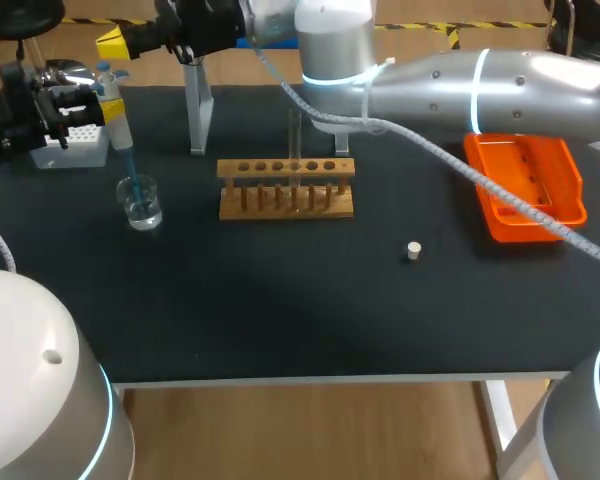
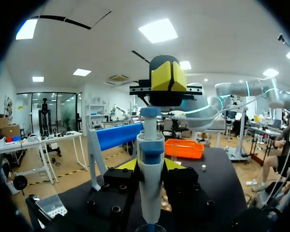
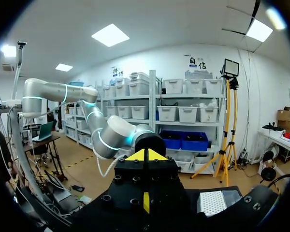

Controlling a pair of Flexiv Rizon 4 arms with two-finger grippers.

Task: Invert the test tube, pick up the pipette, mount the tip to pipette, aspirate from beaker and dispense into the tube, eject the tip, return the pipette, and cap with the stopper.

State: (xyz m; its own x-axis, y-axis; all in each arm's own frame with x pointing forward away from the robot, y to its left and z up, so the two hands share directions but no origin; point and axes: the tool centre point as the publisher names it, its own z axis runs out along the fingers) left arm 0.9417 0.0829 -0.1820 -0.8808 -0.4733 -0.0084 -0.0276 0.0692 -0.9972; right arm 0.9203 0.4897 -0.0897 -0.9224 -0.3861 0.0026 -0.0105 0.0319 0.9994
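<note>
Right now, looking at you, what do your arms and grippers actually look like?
Both arms are thick, rounded silver-grey tubes with glowing light-blue rings at the joints: see the right arm and left arm. A white braided cable runs along the right one. The left gripper and right gripper are black blocks with bolt holes and bright yellow fingertips.

Left arm [image 1: 5, 115] reaches in level, the left gripper [image 2: 150, 166] clamped on both sides of the pipette [image 2: 150, 193]. Right arm [image 1: 500, 85] stretches across to it, the right gripper [image 2: 169, 79] closed, tips together, just above the pipette's top.
</note>
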